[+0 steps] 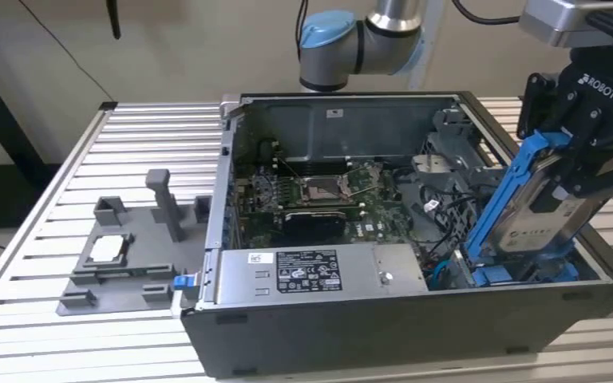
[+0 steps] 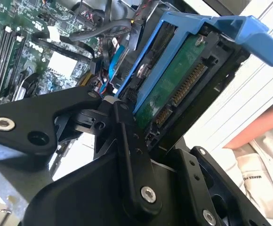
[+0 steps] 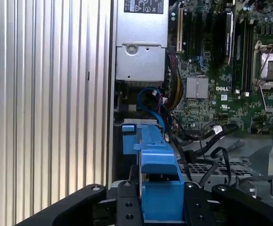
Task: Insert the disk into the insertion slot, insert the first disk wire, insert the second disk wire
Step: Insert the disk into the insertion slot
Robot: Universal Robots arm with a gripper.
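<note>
Disk (image 1: 546, 214) stands steeply tilted, long axis rising from beside the slot (image 1: 522, 275) toward the exterior view's right; silver body, white label, blue frame. Fingers (image 2: 128, 147) pinch it.

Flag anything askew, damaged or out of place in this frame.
Only the disk is askew: held by the gripper, it stands steeply tilted, lower end at the insertion slot, not seated. No damage shows.

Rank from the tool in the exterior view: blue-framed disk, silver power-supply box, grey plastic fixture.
1. Blue-framed silver disk, in the tool.
2. Silver power-supply box, inside the case front.
3. Grey plastic fixture, on the exterior view's left.
</note>
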